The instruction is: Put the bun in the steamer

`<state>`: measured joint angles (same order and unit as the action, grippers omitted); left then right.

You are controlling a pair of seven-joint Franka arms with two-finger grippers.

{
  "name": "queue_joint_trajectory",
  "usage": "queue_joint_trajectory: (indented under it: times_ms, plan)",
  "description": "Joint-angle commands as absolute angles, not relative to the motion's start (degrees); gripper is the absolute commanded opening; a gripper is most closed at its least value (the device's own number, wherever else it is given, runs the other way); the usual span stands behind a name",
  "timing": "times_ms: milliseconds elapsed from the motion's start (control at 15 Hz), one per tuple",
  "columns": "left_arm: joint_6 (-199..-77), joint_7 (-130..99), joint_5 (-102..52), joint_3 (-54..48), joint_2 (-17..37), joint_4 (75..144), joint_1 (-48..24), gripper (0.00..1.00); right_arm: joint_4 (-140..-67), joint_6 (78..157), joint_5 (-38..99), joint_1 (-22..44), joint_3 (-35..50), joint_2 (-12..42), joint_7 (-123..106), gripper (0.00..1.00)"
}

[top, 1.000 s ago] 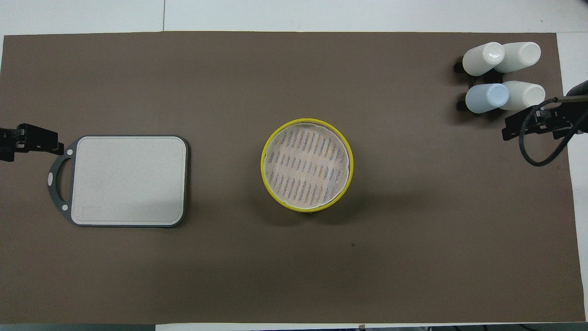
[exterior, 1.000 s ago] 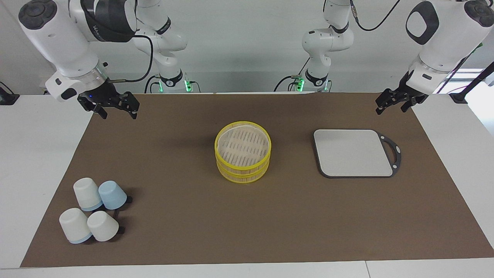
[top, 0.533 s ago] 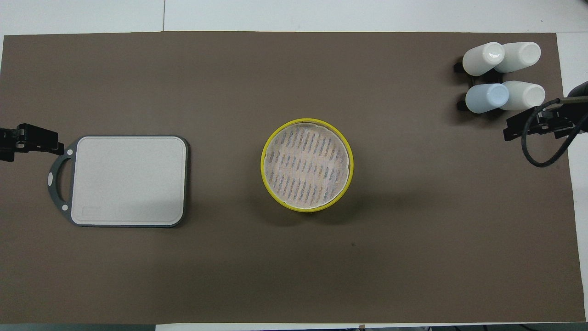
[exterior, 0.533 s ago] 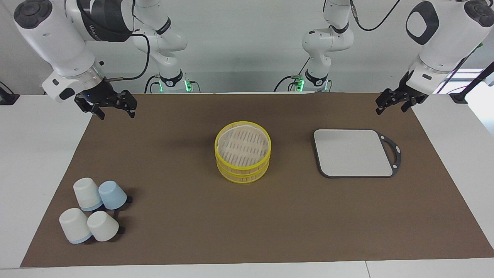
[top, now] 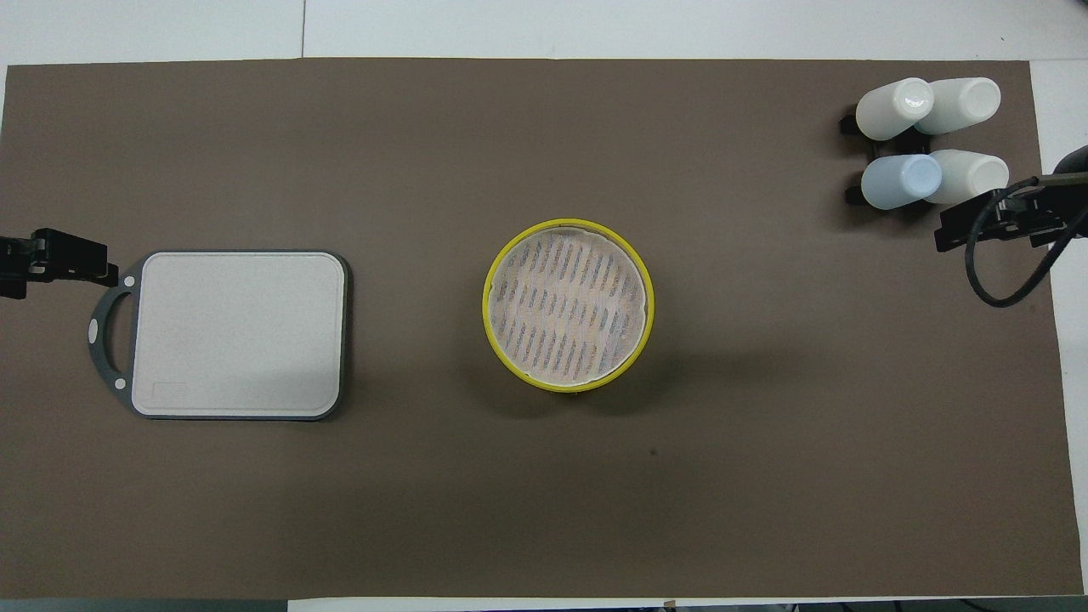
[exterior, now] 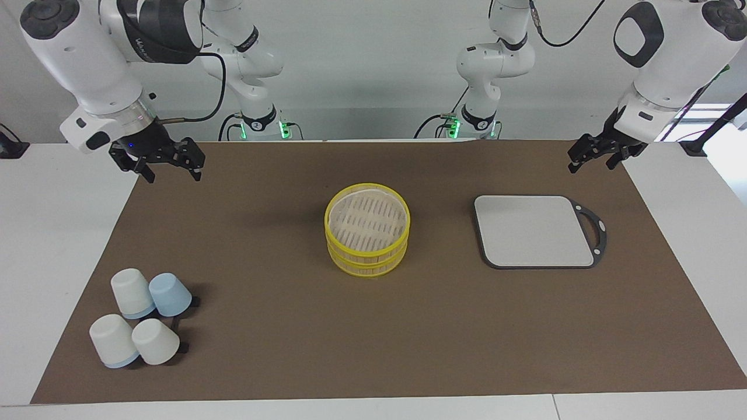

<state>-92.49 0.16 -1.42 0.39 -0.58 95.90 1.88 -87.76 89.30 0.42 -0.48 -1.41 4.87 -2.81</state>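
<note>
Jaws released, both grippers hang over the mat's (exterior: 280, 326) end edges, well apart from the central steamer (exterior: 367, 236).

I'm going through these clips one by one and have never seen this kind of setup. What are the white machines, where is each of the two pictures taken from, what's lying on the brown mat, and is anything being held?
The white machines are two robot arms, each ending in a two-finger gripper. One picture faces them from across the table; the other looks steeply down from above their own end.

On the brown mat the yellow-rimmed steamer stands in the middle, its slatted lid on. Toward the left arm's end lies a grey board with a handle. Toward the right arm's end, farther from the robots, four upturned cups cluster together. No bun is visible.

Nothing is held. The left gripper hangs open over the mat's corner near the board. The right gripper hangs open over the mat's edge at its own end.
</note>
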Motion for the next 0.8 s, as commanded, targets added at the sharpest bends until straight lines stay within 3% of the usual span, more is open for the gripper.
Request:
queue_joint_trajectory:
  times_ms: [0,733]
  plan:
    - [-92.64,0.18,-0.09,0.53,-2.20,97.73,1.76,1.00,-89.03,90.18,-0.26,-1.32,-0.79,3.60,-3.87,1.00]
    - [-92.64,0.18,-0.09,0.53,-2.20,97.73,1.76,1.00,-89.12,89.91,-0.26,-1.32,-0.79,3.43,-3.96,1.00]
